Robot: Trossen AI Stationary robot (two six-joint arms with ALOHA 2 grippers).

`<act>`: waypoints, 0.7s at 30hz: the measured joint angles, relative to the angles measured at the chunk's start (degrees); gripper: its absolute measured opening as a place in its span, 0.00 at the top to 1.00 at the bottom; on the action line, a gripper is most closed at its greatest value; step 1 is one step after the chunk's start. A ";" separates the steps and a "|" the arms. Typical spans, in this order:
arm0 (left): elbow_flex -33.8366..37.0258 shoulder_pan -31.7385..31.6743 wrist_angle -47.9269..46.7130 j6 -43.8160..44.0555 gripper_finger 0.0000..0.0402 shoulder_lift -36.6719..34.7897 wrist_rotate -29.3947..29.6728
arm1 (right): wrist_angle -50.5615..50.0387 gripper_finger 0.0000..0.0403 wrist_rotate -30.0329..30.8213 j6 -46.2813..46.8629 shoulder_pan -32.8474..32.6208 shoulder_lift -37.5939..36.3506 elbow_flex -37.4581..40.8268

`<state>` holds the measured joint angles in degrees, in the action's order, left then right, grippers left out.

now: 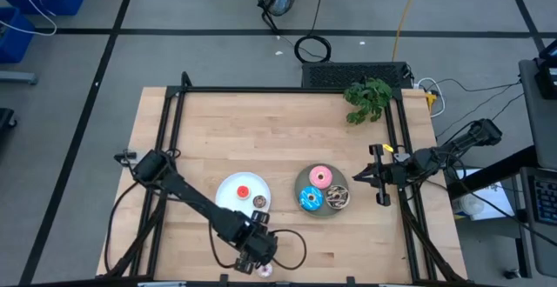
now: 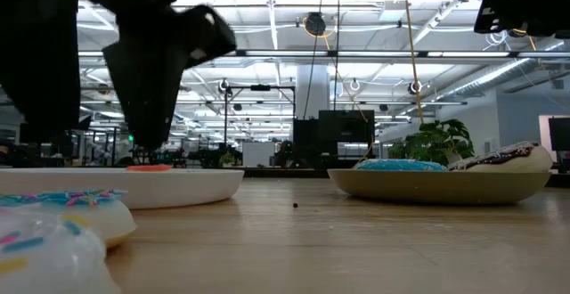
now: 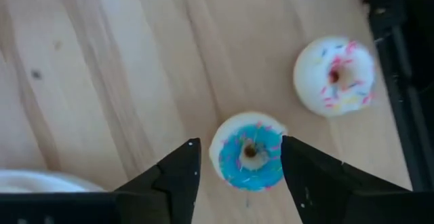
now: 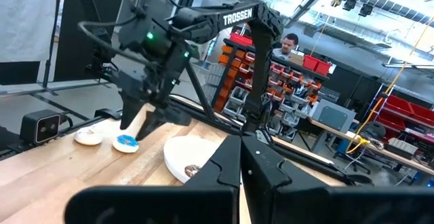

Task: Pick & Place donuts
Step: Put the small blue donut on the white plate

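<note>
Left gripper [image 3: 239,163] poised with jaws spread astride small blue donut [image 3: 247,157] on worktop [image 3: 135,68] beside white plate [image 1: 233,188], apparently for pickup; right gripper [image 1: 364,176] clenched empty near grey plate [image 1: 304,180]

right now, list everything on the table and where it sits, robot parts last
white round plate: one, left of centre, holding a tiny red-orange donut and a tiny brown donut
grey round plate: one, right of centre, holding a larger pink donut, a blue-sprinkled donut and a dark brown-sprinkled donut
tiny blue toy donut: one, on bare wood at the near edge, between the left hand's fingers
tiny whitish toy donut: one, on bare wood beside the blue one
green leafy plant: one, far right corner
left hand: open over the blue donut
right hand: shut, by the grey plate's right side
</note>
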<state>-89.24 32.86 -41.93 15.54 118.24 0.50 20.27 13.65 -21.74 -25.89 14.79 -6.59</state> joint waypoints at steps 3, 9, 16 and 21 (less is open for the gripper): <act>1.63 -0.08 0.03 2.19 0.49 0.00 -0.39 | 0.01 1.00 0.00 0.00 0.00 0.00 0.00; 5.32 0.03 3.52 3.25 0.48 0.02 -0.49 | 0.02 1.00 0.00 0.00 0.00 0.00 0.00; 7.98 0.00 8.97 3.68 0.48 -0.08 -0.47 | 0.01 1.00 0.00 -0.04 -0.01 0.00 0.00; 9.52 0.00 11.77 4.10 0.48 -0.11 -0.51 | 0.02 1.00 0.00 -0.04 0.00 0.00 0.00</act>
<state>-79.72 32.86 -30.16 19.64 118.13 -0.01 20.29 13.65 -21.78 -25.89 14.79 -6.59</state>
